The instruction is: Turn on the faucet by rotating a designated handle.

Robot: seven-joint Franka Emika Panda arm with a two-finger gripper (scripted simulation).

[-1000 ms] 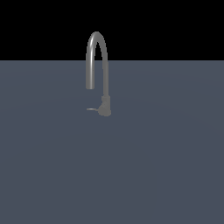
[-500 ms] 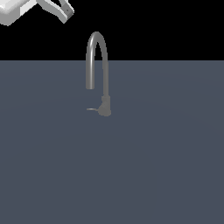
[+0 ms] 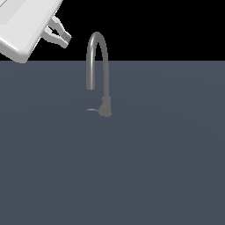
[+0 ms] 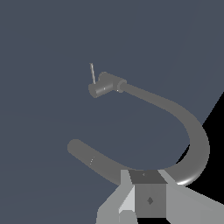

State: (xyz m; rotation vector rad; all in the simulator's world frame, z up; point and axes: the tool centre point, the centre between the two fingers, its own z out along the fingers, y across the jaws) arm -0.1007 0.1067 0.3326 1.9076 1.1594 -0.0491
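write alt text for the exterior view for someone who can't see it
A slim grey faucet with a tall arched spout stands on a flat dark grey surface, its tiny handle sticking out from the base toward the view's left. A white robot gripper hangs at upper left, well clear of the faucet.

- We see flat, even, dim simulated light, with no cast shadows on the dark surface.
- A soft highlight runs along the faucet (image 3: pixel 97 61) spout.
- Edges look slightly jagged and coarse.
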